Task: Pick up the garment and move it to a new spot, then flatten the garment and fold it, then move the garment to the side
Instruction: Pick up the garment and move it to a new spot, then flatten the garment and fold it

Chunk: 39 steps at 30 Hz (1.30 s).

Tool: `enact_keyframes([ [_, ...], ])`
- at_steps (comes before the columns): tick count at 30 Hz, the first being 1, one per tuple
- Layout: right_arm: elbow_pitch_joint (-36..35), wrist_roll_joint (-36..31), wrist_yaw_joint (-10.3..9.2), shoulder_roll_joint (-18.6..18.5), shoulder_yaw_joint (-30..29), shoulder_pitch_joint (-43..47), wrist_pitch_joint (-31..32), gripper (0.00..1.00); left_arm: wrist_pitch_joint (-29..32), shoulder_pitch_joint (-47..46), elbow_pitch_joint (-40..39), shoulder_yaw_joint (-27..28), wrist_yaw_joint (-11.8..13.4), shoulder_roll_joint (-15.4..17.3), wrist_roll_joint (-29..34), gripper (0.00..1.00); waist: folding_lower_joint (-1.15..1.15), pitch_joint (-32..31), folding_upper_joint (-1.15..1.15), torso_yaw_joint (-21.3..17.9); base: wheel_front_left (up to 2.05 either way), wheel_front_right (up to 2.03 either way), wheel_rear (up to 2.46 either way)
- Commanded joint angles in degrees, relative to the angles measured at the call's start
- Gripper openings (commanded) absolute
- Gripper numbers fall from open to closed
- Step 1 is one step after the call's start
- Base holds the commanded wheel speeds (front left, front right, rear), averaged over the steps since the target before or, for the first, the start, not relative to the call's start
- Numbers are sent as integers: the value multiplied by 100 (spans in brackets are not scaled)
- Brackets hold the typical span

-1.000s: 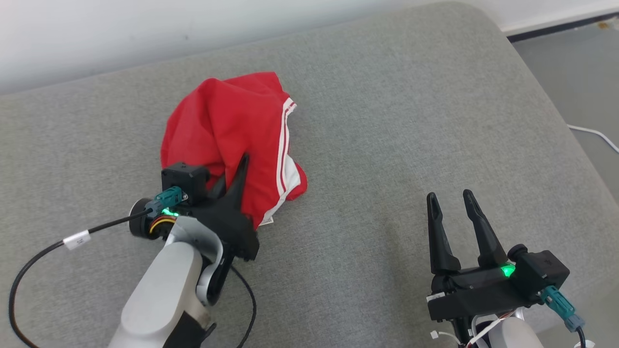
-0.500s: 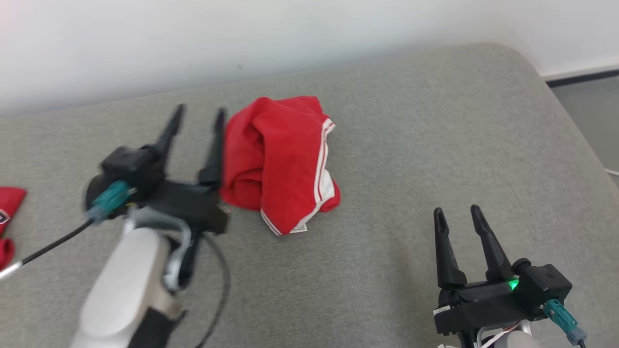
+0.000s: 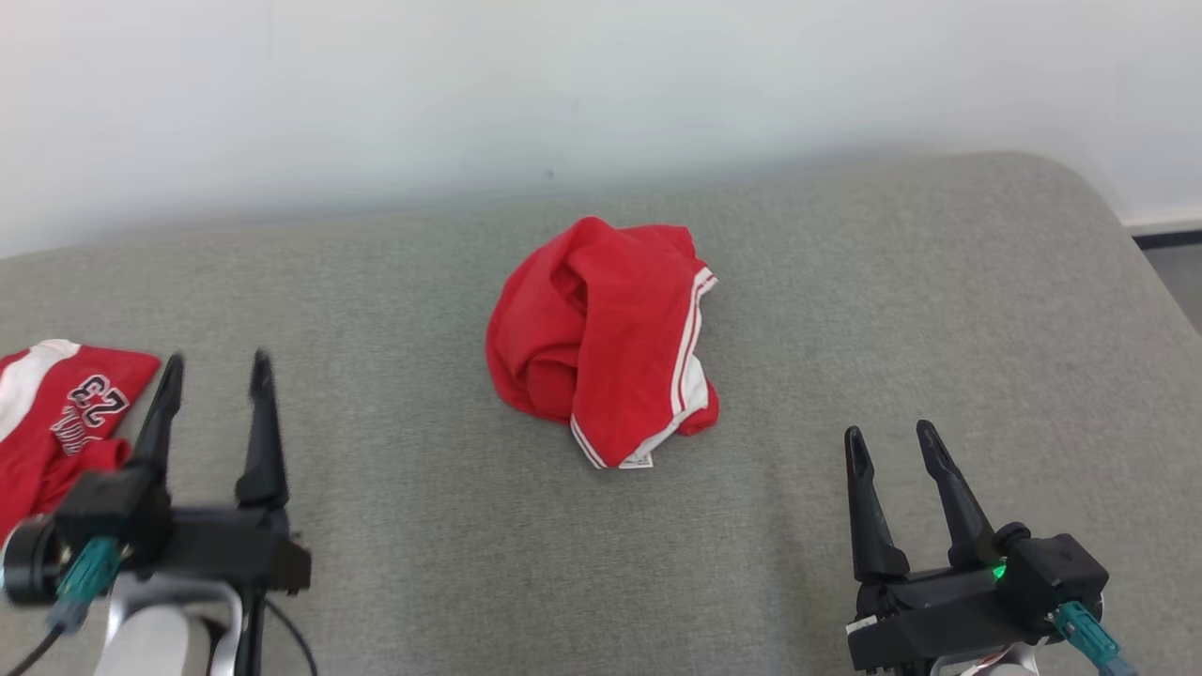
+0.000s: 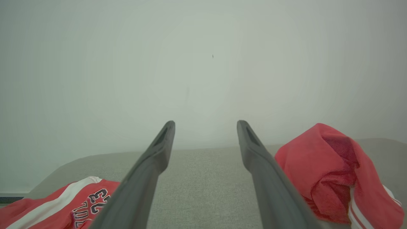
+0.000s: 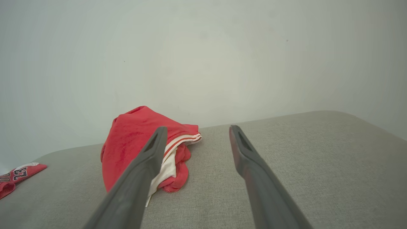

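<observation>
The garment (image 3: 601,338) is a crumpled red piece with white stripes, heaped in the middle of the grey cushion. It also lies at the right of the left wrist view as the garment (image 4: 330,171) and behind my right gripper's left finger as the garment (image 5: 140,143). My left gripper (image 3: 218,361) stands open at the lower left, well clear of the heap, with nothing between its fingers (image 4: 155,159). My right gripper (image 3: 887,432) is open at the lower right, also apart from the cloth.
A second red garment (image 3: 56,413) with white trim and the number 23 lies at the left edge of the grey cushion (image 3: 845,282). A pale wall (image 3: 563,84) runs behind. The cushion's rounded corner falls away at the right.
My left gripper has let go of the garment, opened and drawn back to the lower left. The garment now lies loose in a heap. The head camera has turned, shifting the whole picture.
</observation>
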Motion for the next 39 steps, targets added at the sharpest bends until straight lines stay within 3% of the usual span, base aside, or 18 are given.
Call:
enact_keyframes([
  [1, -6, -44, -12, 9, 12, 77, -4, 100, -38, 243, -111, 120, 50, -19, 2, 100, 1, -118, 0, 136, 0, 0, 0],
  [7, 24, -54, -12, 9, 43, 139, -4, 100, -33, 974, -471, 515, 139, -197, 276, 100, 1, -248, 0, 292, 0, 0, 0],
  [12, 53, -83, -12, 9, 22, 217, -4, 100, -34, 1501, -697, 878, 62, -445, 399, 100, 1, -349, 0, 367, 0, 0, 0],
  [25, 145, -60, -12, 8, 39, 322, -3, 100, -35, 2207, -685, 1220, -686, -812, 885, 100, 1, -447, 0, 507, 0, 0, 0],
  [39, 236, -56, -12, 9, 47, 386, -3, 100, -36, 2295, -520, 1105, -975, -821, 767, 100, 1, -501, 0, 555, 0, 0, 0],
])
